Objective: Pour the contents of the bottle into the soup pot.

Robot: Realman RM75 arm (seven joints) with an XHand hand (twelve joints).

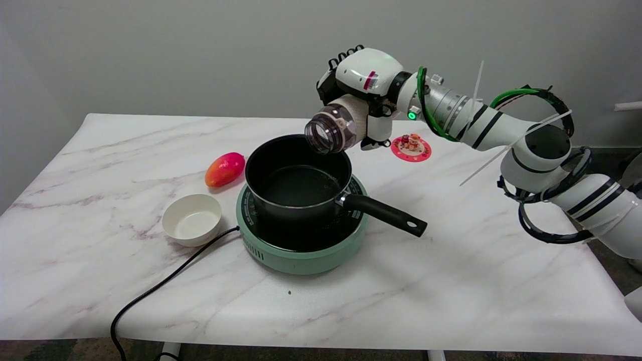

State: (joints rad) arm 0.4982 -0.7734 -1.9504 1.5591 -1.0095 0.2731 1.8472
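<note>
Right hand clamped around the bottle, which lies tipped under its palm, mouth above the soup pot's far rim.

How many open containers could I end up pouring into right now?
2: the black soup pot on the green burner, under the bottle mouth, and a white bowl left of the burner. None look hidden.

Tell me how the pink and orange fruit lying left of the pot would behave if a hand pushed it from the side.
The fruit is egg-shaped and lies on its side on the smooth marble table, so it would probably roll or spin rather than slide straight. Its glossy skin suggests it may slip between fingers. It looks like a plastic toy, so likely light.
</note>
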